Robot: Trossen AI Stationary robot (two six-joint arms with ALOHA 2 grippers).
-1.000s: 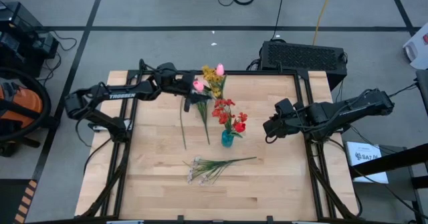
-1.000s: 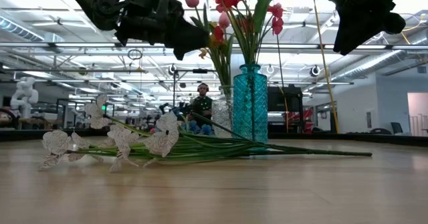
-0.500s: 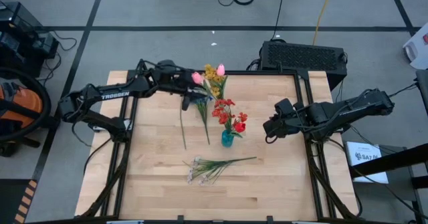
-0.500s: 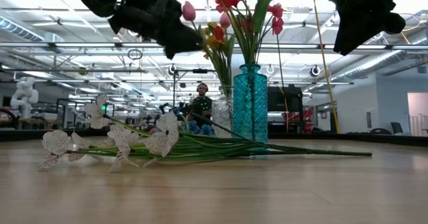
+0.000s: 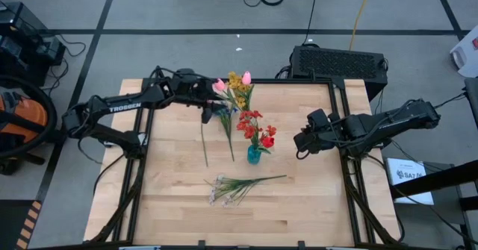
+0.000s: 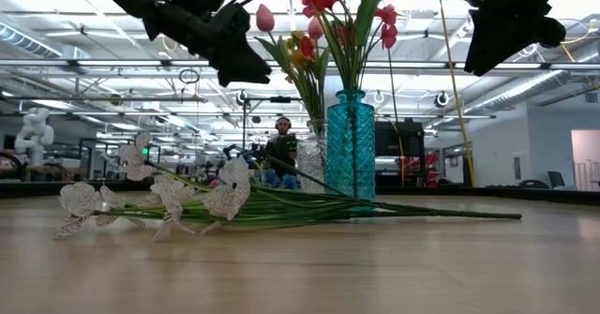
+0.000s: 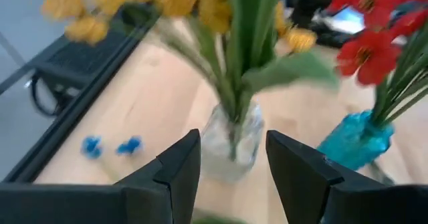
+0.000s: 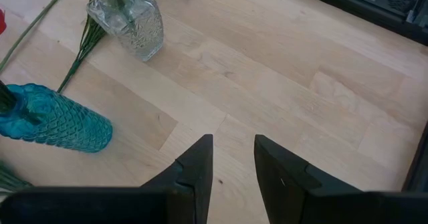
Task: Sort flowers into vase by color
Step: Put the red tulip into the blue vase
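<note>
Behind table, low view alone shows a seated person (image 6: 281, 150).

The table (image 5: 172, 198) is lit evenly from above in the high view, and only faint, soft shadows are cast beside the stems at centre frame. In the low view, bright ceiling light strips (image 6: 112, 66) are seen across the upper half, so the arms at the top are rendered as dark silhouettes; the near tabletop along the bottom is out of focus. The left wrist view is heavily blurred, the yellow blooms (image 7: 167, 0) at its top most of all. The right wrist view is sharp, and small glints show on the clear glass vase (image 8: 130, 23).
</note>
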